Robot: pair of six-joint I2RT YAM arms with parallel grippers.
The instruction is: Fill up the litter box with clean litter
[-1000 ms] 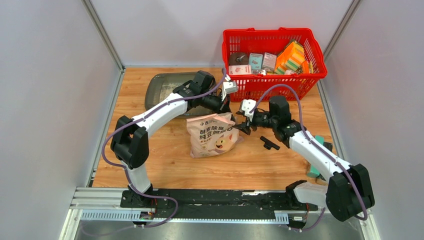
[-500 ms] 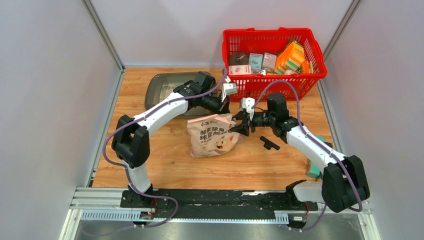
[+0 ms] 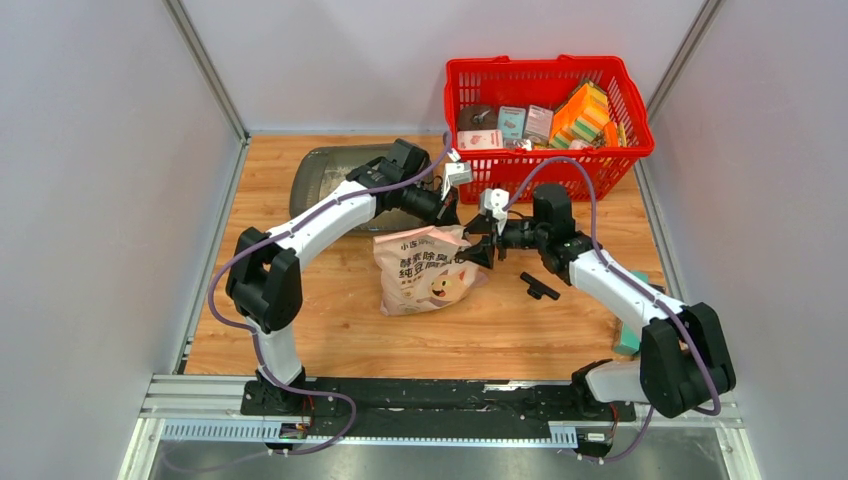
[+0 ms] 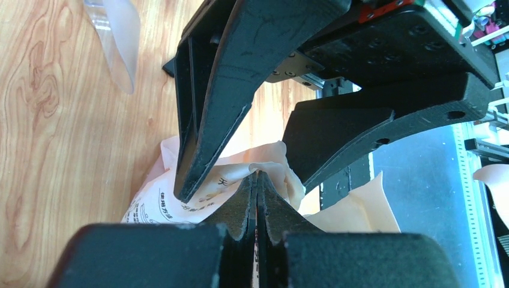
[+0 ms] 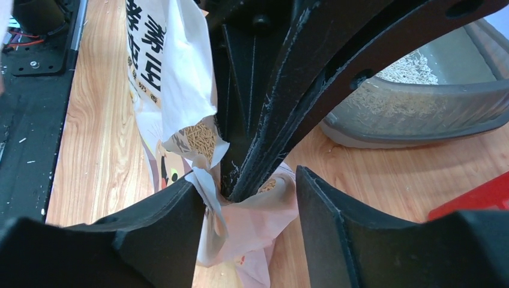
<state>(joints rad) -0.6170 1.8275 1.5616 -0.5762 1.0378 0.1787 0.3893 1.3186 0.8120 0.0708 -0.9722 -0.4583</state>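
The pinkish-cream litter bag point(image 3: 425, 270) stands on the wooden table with its torn top corner pointing toward the red basket. My left gripper point(image 3: 452, 222) is shut on that corner's thin edge point(image 4: 257, 180). My right gripper point(image 3: 474, 248) is open, its jaws either side of the same corner and of the left fingers point(image 5: 249, 198). Tan granules point(image 5: 201, 135) show through the tear. The dark grey litter box point(image 3: 305, 170) sits at the back left, partly hidden by the left arm. It holds some pale litter point(image 5: 414, 66).
A red mesh basket point(image 3: 548, 75) full of boxes stands at the back right, close behind both grippers. A small black object point(image 3: 538, 287) lies right of the bag. A teal item point(image 3: 630, 343) sits by the right arm. A translucent scoop point(image 4: 117, 36) lies nearby.
My right gripper has moved left and slightly back, closing in around the bag's top corner. My left gripper has stayed shut on the bag, hardly moving.
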